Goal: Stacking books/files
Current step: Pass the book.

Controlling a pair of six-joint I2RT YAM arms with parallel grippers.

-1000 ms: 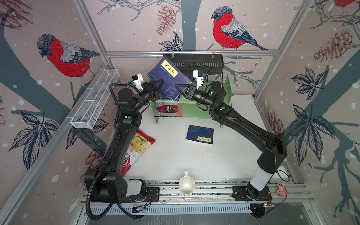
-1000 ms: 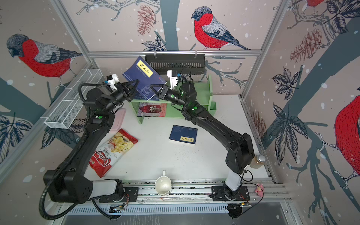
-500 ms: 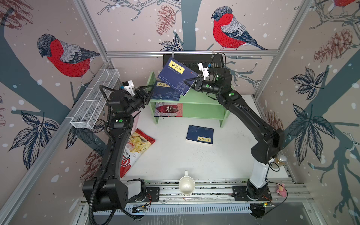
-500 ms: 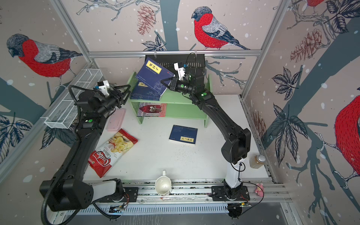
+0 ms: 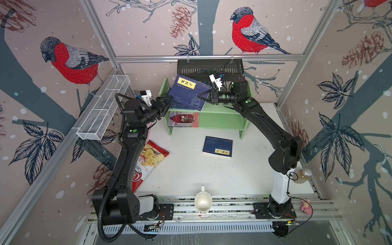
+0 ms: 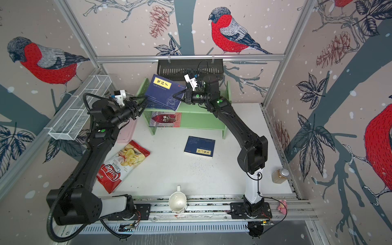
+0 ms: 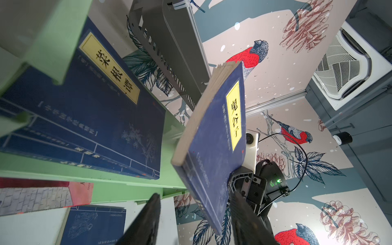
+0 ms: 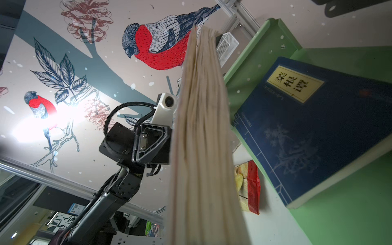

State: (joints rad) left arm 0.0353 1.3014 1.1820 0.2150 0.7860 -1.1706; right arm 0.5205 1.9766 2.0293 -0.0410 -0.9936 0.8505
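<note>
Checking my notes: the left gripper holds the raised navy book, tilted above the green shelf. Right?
Not quite. The right gripper holds the raised navy book by a corner, as a top view shows; the left gripper has its jaws open and off it. The book is tilted above the green shelf, as you say.

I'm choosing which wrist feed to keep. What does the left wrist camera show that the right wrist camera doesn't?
Left wrist only: the held navy book cover with its yellow label, the right gripper shut on its edge, the pink-and-red book on the lower shelf level, and a navy book on the table.

Right wrist only: the held book's page edge, the open left gripper beside it, and the red crisp bag.

Both: the navy book lying flat at the green shelf top level.
</note>
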